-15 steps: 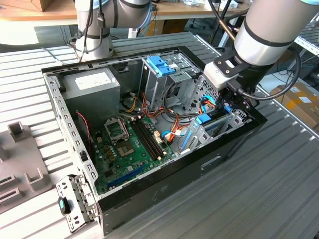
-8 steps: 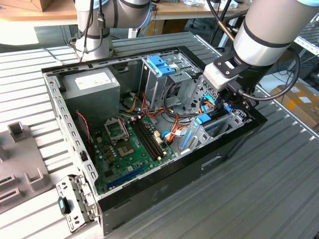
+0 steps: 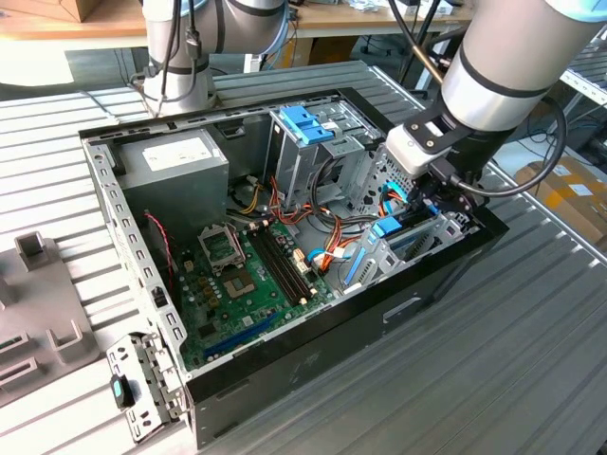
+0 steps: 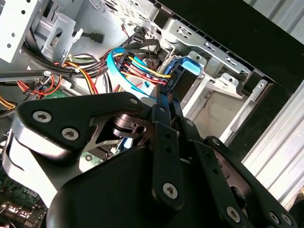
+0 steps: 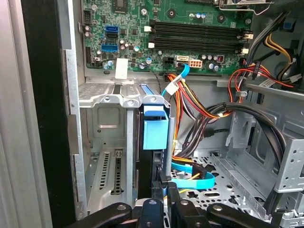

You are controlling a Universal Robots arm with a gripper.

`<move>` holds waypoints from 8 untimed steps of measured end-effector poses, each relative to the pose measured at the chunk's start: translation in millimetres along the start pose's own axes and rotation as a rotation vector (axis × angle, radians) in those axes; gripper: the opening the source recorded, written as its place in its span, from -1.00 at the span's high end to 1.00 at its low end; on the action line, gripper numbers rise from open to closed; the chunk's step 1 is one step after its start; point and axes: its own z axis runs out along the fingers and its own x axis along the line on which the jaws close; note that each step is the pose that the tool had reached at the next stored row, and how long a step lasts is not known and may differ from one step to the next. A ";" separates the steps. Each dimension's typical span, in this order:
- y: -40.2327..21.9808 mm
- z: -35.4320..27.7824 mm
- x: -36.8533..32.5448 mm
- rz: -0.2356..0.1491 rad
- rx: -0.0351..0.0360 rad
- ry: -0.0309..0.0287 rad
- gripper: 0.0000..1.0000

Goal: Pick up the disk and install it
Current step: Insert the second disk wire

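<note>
Counter (image 3: 531,360): grey ribbed metal slats running across the exterior view. Wooden bench (image 3: 85,24) along the back edge, dark floor beneath it. Cardboard boxes (image 3: 569,194) at the exterior view's right, below counter level. Grey moulded fixture (image 3: 38,303) on the counter at the exterior view's left. Even, bright lighting.

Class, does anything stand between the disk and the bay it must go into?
Nothing visible does. The disk stands edge-on already in the bay, held by the gripper. The cables lie beside it, not in its path.
</note>
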 end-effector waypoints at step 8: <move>1.4 4.7 0.7 0.000 0.0000 -0.0001 0.68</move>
